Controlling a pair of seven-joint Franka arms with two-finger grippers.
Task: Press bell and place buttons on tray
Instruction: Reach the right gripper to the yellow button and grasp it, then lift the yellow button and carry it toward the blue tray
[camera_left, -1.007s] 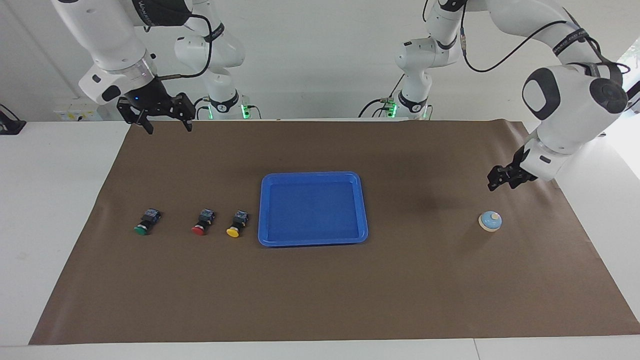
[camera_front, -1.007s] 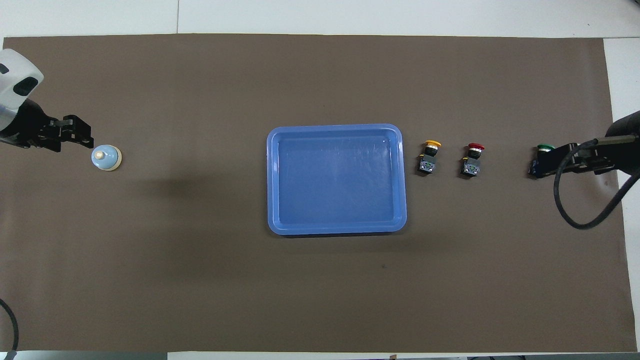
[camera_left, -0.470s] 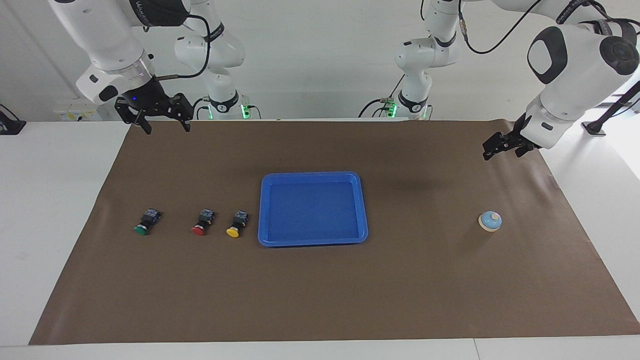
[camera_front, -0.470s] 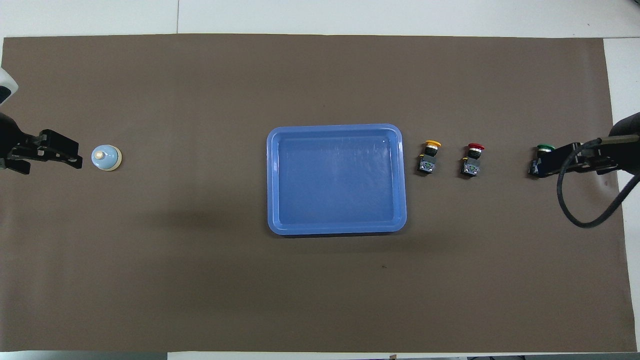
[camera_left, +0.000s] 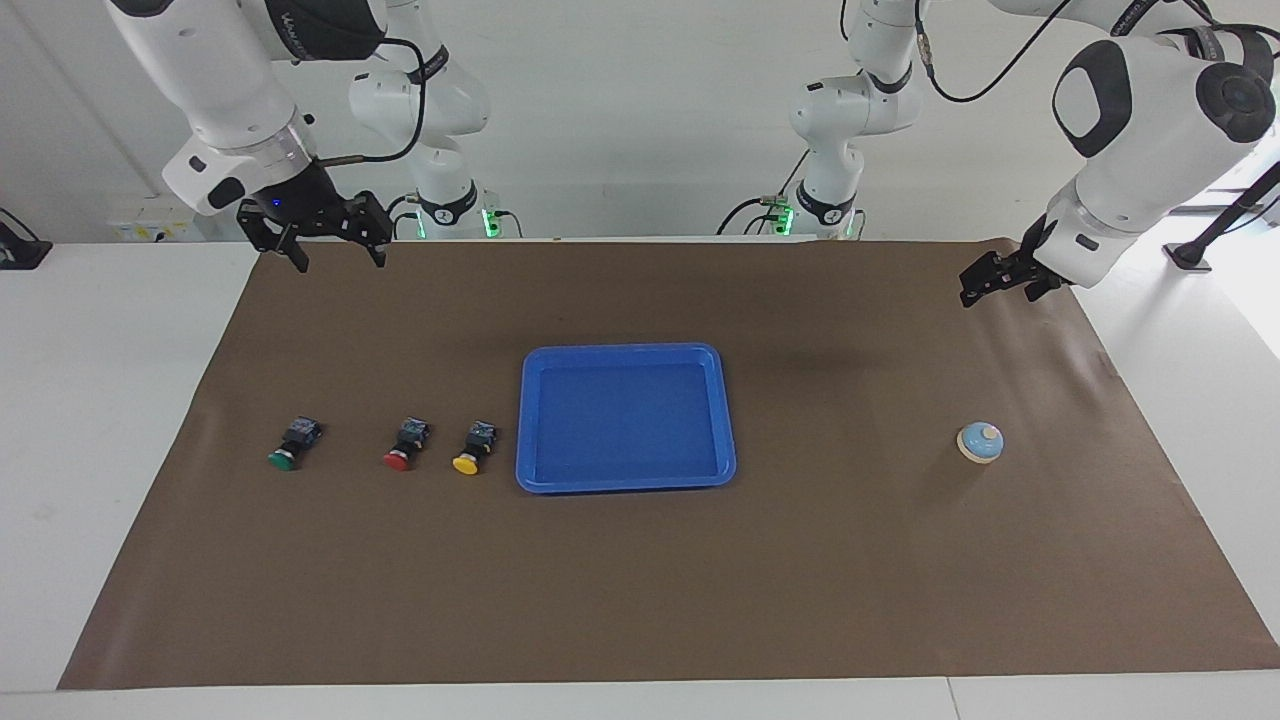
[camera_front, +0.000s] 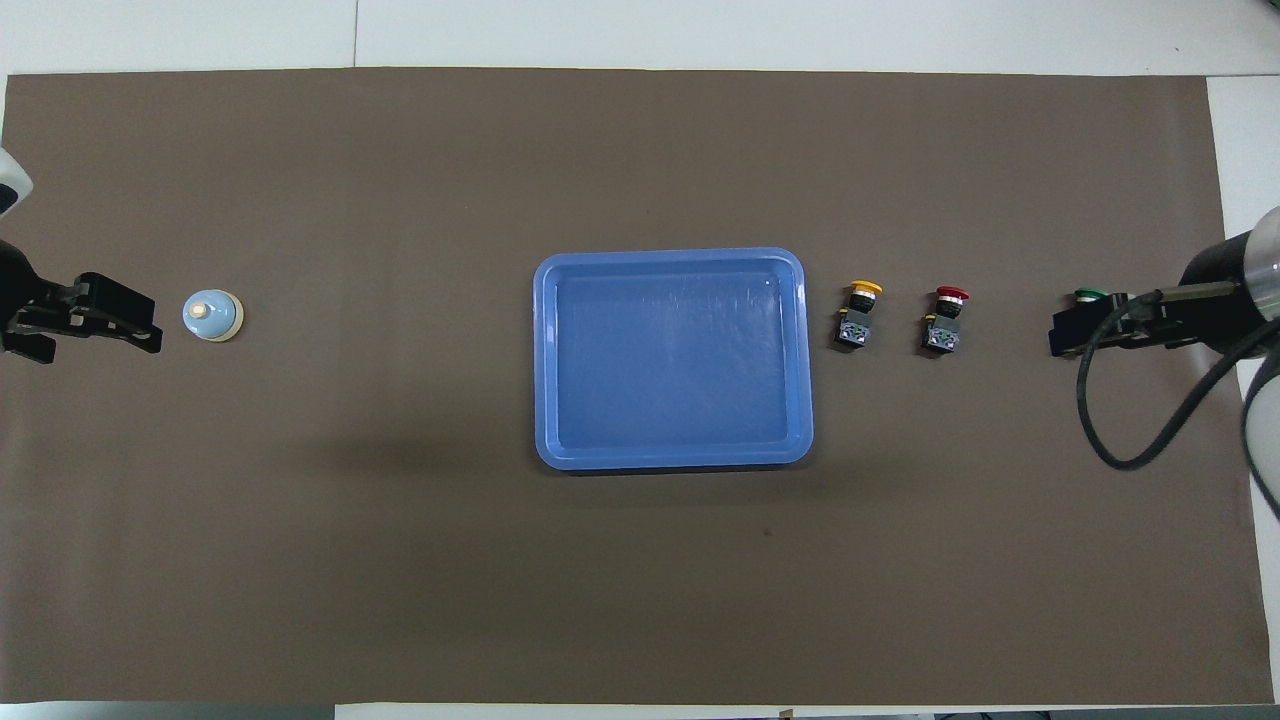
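Observation:
The light-blue bell (camera_left: 980, 442) (camera_front: 212, 316) stands alone on the brown mat at the left arm's end. My left gripper (camera_left: 995, 290) (camera_front: 152, 322) is raised over the mat's edge there, open, empty and apart from the bell. The green button (camera_left: 285, 459) (camera_front: 1090, 294), red button (camera_left: 398, 459) (camera_front: 947, 320) and yellow button (camera_left: 466, 463) (camera_front: 862, 315) lie in a row beside the blue tray (camera_left: 625, 350) (camera_front: 540, 360), which holds nothing. My right gripper (camera_left: 340, 262) (camera_front: 1058, 335) hangs open and empty high over the mat at the right arm's end. In the overhead view it covers the green button's body.
A brown paper mat (camera_left: 640, 580) covers most of the white table (camera_left: 90, 400). A black cable (camera_front: 1140, 440) loops down from the right arm's wrist.
My left gripper has risen from well above the bell, drawn back toward the robots and opened. The right gripper shifted only slightly. Bell, buttons and tray have not moved.

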